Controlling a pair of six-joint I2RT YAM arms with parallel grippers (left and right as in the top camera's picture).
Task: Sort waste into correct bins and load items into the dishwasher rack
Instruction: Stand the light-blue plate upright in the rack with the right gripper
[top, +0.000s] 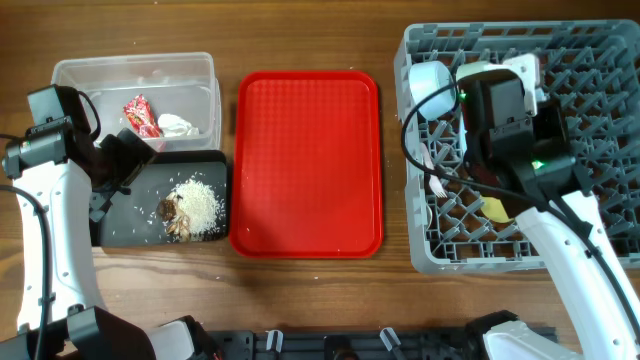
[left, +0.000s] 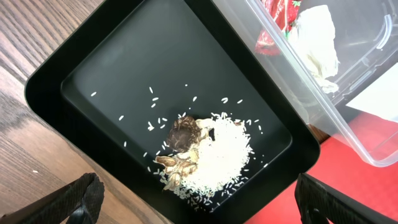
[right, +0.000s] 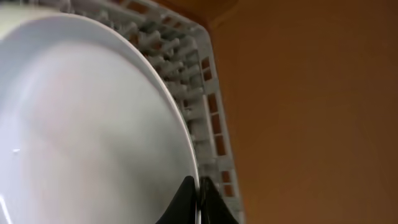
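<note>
Wooden table (top: 300, 290), right edge: the right gripper (right: 198, 190) pinches the plate (right: 81, 124) by its rim over the rack (right: 202, 118). Seat it upright between pegs (right: 168, 62) before letting go; left gripper (left: 199, 186) gapes empty.

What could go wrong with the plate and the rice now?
The right gripper pinches the plate only at its thin rim, so it might slip or tilt before settling between the pegs of the rack. A bowl sits close by in the rack, so the plate could bump it. The left gripper hangs open above the rice in the black tray; dipping down could scatter grains.
</note>
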